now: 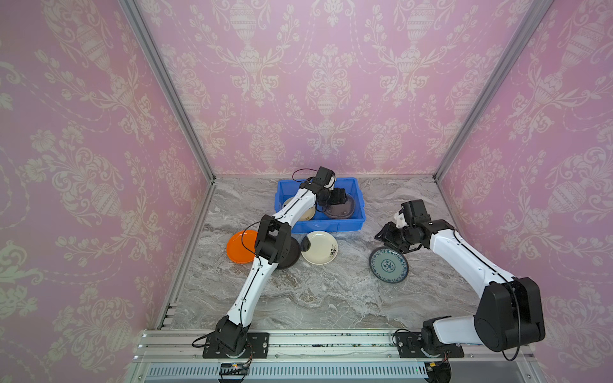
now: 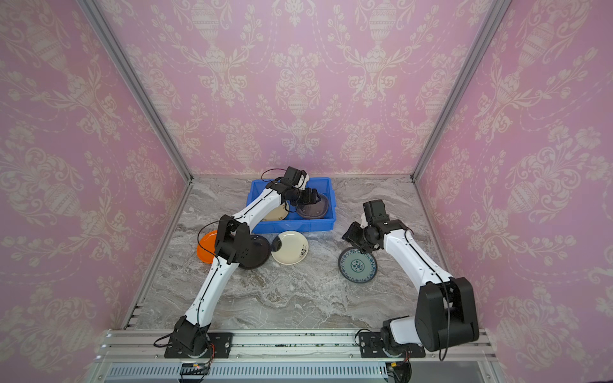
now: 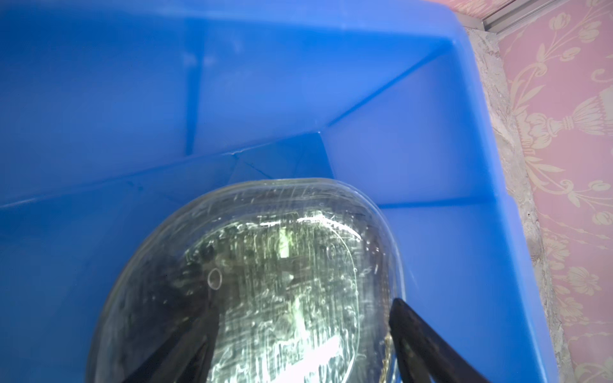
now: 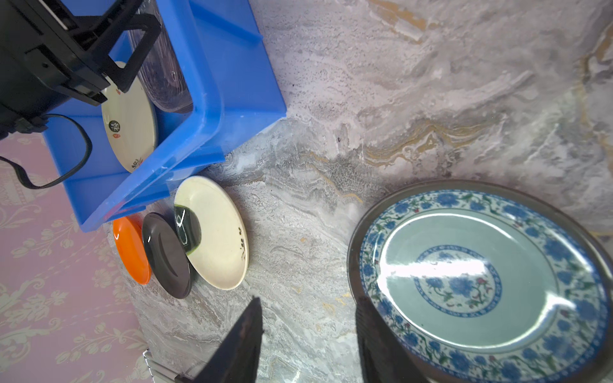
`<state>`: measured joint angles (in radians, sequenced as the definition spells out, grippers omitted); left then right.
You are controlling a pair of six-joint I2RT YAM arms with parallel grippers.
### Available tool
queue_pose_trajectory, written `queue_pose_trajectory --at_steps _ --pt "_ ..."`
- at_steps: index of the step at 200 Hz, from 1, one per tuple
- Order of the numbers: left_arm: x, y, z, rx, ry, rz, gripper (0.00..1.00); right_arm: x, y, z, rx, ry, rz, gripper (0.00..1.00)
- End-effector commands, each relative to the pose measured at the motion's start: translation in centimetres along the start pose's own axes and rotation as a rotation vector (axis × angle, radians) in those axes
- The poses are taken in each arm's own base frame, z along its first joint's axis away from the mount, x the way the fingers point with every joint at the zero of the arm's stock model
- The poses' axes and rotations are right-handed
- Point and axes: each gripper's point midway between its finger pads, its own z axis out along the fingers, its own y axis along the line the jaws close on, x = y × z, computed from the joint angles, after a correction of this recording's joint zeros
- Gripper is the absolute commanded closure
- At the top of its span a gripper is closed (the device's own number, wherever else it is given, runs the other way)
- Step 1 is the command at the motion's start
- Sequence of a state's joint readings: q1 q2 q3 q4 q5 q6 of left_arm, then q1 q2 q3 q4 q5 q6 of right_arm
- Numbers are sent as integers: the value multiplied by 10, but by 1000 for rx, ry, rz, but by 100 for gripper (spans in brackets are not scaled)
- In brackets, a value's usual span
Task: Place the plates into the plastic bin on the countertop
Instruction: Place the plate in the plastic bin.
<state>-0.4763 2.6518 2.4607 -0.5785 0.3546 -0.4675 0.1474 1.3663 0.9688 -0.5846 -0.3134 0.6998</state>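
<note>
Lying inside smooth blue plastic bin [image 3: 132, 83]: textured rounded-square glass plate [image 3: 272, 282].

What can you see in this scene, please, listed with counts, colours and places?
plastic bin: one, bright blue, back of the countertop
countertop: one, grey marble
glass plate: at least one, smoky clear, inside the bin
binned cream plate: one, cream with dark marks, inside the bin beside the glass
loose cream plate: one, cream with dark marks, in front of the bin
black plate: one, between the orange and loose cream plates
orange plate: one, countertop
blue-patterned plate: at least one, countertop
wallpaper: pink, three sides
left pincer: black, open, over the glass plate
right pincer: black, open, at the blue-patterned plate's rim
</note>
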Motion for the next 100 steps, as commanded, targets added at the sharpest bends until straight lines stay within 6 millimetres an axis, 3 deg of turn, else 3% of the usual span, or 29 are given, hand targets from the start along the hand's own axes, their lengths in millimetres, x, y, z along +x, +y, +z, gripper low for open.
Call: queue_pose_trajectory --at_steps 1,25,50,100 --pt "16 1 15 23 39 -36 17 -1 -12 -8 26 -40 25 52" --pt "11 -3 13 35 26 -38 17 1 -26 -17 54 -67 46 52" --pt "-8 -18 -1 61 -20 -25 17 -3 -48 -29 97 -118 89 52" --pt "-55 -69 -66 145 -153 28 14 2 -100 -36 201 -151 202 55"
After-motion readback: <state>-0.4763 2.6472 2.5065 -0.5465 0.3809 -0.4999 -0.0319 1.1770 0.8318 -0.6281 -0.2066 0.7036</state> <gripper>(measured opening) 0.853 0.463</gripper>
